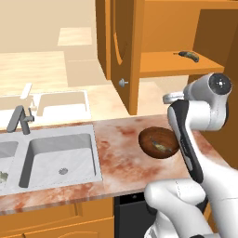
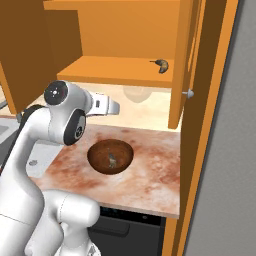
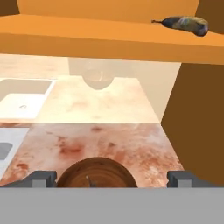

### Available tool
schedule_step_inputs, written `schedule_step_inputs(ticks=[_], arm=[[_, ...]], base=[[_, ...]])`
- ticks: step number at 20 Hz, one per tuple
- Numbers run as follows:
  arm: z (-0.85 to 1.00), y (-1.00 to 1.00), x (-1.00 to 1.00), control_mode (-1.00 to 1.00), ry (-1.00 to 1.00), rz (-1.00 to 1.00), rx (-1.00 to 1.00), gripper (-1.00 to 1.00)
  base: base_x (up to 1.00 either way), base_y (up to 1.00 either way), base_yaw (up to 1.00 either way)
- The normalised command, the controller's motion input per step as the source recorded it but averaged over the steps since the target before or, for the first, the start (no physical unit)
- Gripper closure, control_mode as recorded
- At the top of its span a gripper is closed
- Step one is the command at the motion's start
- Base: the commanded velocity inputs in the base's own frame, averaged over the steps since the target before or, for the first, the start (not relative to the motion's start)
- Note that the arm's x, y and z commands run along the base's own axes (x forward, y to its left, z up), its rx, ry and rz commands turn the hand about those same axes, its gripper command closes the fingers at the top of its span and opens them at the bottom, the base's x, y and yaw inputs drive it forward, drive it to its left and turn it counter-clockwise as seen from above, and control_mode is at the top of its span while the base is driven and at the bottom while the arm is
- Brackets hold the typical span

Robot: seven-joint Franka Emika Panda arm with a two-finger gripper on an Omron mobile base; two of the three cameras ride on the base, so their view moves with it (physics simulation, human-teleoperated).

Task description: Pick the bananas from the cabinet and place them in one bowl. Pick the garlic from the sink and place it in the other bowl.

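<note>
A dark brown bunch of bananas (image 3: 183,24) (image 2: 161,65) (image 1: 190,56) lies on the shelf of the open orange-brown cabinet (image 2: 120,70), near its right end. My gripper (image 3: 110,178) (image 2: 114,107) (image 1: 171,98) hovers open and empty above the counter, below the shelf and to the left of the bananas. Under it stands a brown wooden bowl (image 1: 159,142) (image 2: 110,156) (image 3: 96,173) holding a small dark, yellow-streaked piece. The bowl's pale reflection shows in the back wall. In the steel sink (image 1: 51,139), a small lump, possibly the garlic (image 1: 2,175), lies in the left basin.
The cabinet door (image 1: 123,51) stands open toward me with its silver knob (image 1: 123,82) sticking out, to the left of the gripper. A second door (image 2: 182,60) hangs open at the right. The grey faucet (image 1: 19,118) rises behind the sink. The marbled counter (image 1: 121,153) ends at the right side panel.
</note>
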Motion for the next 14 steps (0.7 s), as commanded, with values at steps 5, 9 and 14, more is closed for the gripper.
schedule_step_inputs(ticks=[5,9,14], arm=[[0.22,0.0,-0.16,-1.0,0.07,0.0,0.0,-1.0],[0.23,0.0,-0.12,-1.0,0.08,0.0,0.0,-1.0],[0.22,0.0,-0.03,-1.0,0.08,0.0,0.0,-1.0]], base=[[0.0,0.0,0.0],[0.0,0.0,0.0],[0.0,0.0,0.0]])
